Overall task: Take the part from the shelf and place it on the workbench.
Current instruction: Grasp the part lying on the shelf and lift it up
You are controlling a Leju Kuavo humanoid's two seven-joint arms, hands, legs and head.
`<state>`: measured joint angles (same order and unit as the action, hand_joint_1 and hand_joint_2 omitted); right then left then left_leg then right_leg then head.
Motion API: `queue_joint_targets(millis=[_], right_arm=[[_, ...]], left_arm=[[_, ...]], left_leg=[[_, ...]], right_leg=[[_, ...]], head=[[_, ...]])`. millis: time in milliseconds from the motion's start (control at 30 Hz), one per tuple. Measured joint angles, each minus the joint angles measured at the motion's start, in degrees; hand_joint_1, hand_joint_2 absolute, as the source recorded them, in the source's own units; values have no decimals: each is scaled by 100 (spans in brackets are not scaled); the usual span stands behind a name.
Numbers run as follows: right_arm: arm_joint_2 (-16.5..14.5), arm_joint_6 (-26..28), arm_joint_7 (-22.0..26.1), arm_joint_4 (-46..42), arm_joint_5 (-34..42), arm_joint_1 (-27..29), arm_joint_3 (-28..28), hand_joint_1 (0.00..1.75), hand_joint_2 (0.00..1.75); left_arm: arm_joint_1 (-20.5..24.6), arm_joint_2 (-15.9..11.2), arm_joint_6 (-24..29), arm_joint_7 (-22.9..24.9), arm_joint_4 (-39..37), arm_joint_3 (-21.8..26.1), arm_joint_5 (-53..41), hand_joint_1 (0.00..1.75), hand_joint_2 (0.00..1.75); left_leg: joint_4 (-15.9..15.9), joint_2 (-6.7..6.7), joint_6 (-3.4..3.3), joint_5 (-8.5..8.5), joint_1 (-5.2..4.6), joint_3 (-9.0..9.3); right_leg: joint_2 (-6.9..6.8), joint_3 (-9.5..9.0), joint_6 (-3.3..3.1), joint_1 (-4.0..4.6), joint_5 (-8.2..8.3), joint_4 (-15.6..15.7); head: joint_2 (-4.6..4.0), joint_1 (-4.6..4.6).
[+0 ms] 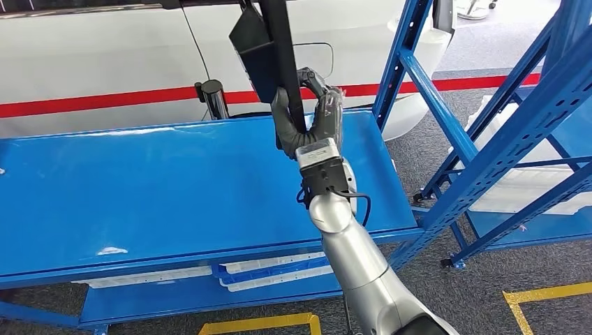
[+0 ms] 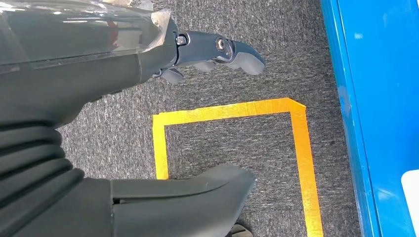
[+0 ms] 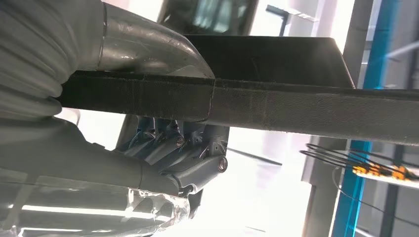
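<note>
My right hand (image 1: 311, 115) grips a long black part (image 1: 279, 49) and holds it upright above the far right area of the blue workbench (image 1: 139, 188). A black flap on the part juts to the left near the picture's top. In the right wrist view the thumb and fingers (image 3: 183, 153) wrap around the black part (image 3: 306, 111), a flat dark bar. My left hand (image 2: 148, 59) hangs over grey carpet, fingers apart, holding nothing.
A blue shelf rack (image 1: 502, 132) stands right of the workbench, with white material (image 1: 516, 188) on its low level. A white car with a red stripe (image 1: 105, 101) stands behind the bench. A dark post (image 1: 213, 98) rises at the bench's far edge. Yellow floor tape (image 2: 296, 148) marks the carpet.
</note>
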<state>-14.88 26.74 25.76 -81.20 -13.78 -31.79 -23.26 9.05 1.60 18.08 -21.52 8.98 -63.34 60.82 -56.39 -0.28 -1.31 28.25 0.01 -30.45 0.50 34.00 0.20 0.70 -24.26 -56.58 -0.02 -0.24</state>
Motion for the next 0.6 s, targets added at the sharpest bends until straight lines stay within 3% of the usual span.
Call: queue_joint_targets(millis=[200,600], right_arm=[[242,-627,118,-540,1015,321,-121,175,175],[620,-1122,218,-932,1447,774,-596,175,175]], left_arm=[[-10,-26,83,-60,0,0,71,0,175],[-14,-34,173,-79,0,0,176,0,175]], left_leg=[[0,0,0,1,1,-1],[1,0,0,1,1,-1]], right_leg=[[1,1,0,0,0,0],[1,0,0,1,0,0]], head=[[0,0],[0,1]])
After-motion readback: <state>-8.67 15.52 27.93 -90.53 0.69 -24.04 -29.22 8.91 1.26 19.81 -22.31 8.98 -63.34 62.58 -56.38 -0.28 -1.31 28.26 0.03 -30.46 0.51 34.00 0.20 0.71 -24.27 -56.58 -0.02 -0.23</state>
